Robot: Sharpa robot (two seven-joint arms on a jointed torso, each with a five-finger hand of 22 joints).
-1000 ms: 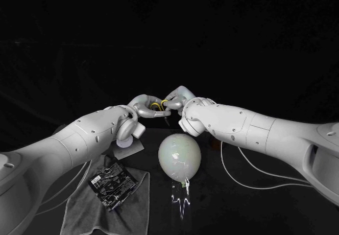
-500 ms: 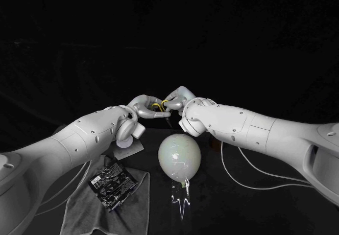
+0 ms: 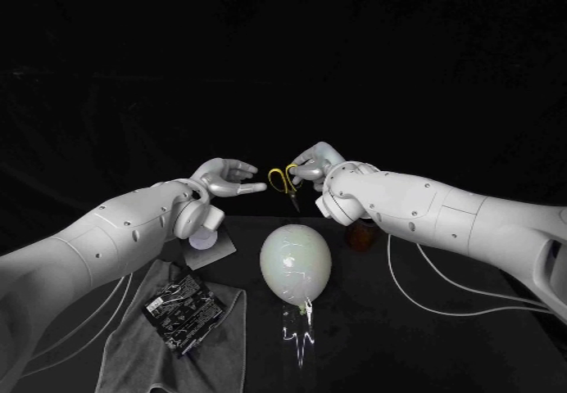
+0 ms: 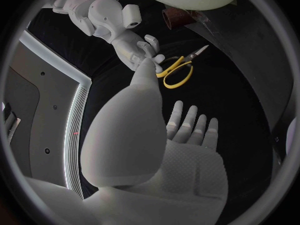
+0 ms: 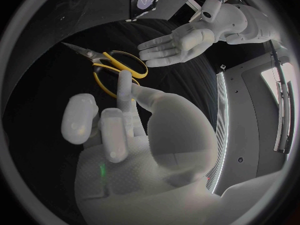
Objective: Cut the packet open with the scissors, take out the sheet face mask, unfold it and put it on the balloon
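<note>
Right hand is up above the counter, a finger hooked through one yellow loop of the scissors and the thumb pinching beside it, blades hanging down. Left hand sits just across from it, fingers spread, nothing in it, close to the scissors but not touching. Down below, the pale balloon lies on the counter between the two arms, knot end towards the robot. The packet lies flat and uncut on a grey cloth, on the robot's left of the balloon and well apart from both hands.

So the tool is in hand and the packet is the next pick. It looks thin, light and slick, likely to slide on the cloth, so my call is to pinch it by a corner or edge, hold it taut and snip along one end. The mask inside should be soft and floppy, easy to tear. And mind those points near the balloon, it's light, it will roll, and it will pop
</note>
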